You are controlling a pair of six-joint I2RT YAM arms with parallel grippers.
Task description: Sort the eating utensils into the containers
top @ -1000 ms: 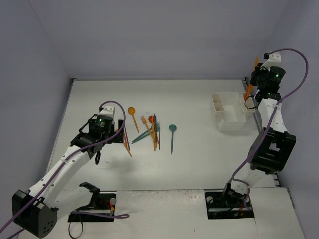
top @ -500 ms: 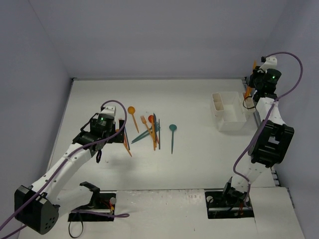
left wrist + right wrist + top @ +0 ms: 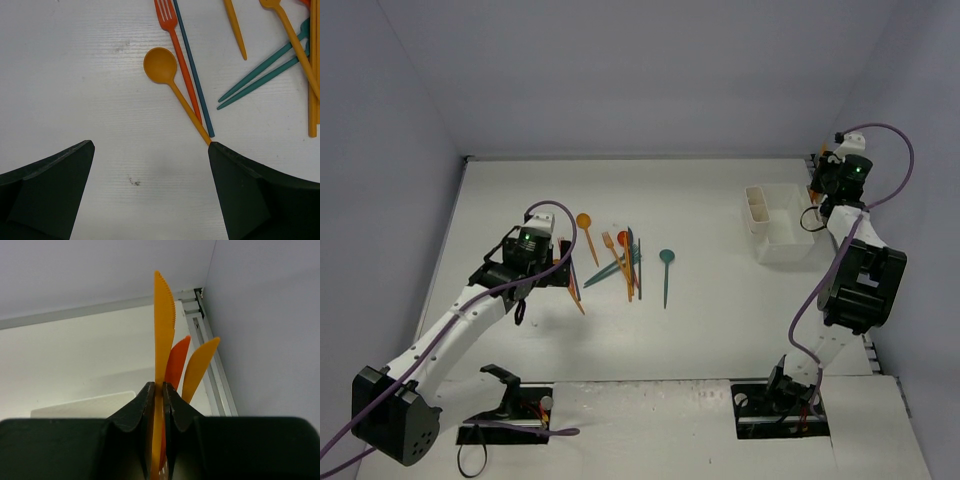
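The right gripper (image 3: 159, 390) pinches a thin orange serrated plastic knife (image 3: 164, 315) upright, just beside the white compartmented plastic holder (image 3: 782, 243). A red-orange blade (image 3: 178, 357) and an orange blade (image 3: 201, 362) stand behind it. The left gripper (image 3: 151, 150) hangs wide over an orange plastic spoon (image 3: 160, 65) in the loose pile (image 3: 620, 262). These look light, stiff and slick, so mid-handle is the likely grip. I count one holder, three knives and roughly thirteen loose pieces.

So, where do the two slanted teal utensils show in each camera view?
Top external: the teal pair lies left of the picture's centre.
Left wrist: the pair is right of centre, slanting up to the right.
Right wrist: not in it.
Shared landmark: the long orange utensil at the pair's upper end, in top and left wrist views.
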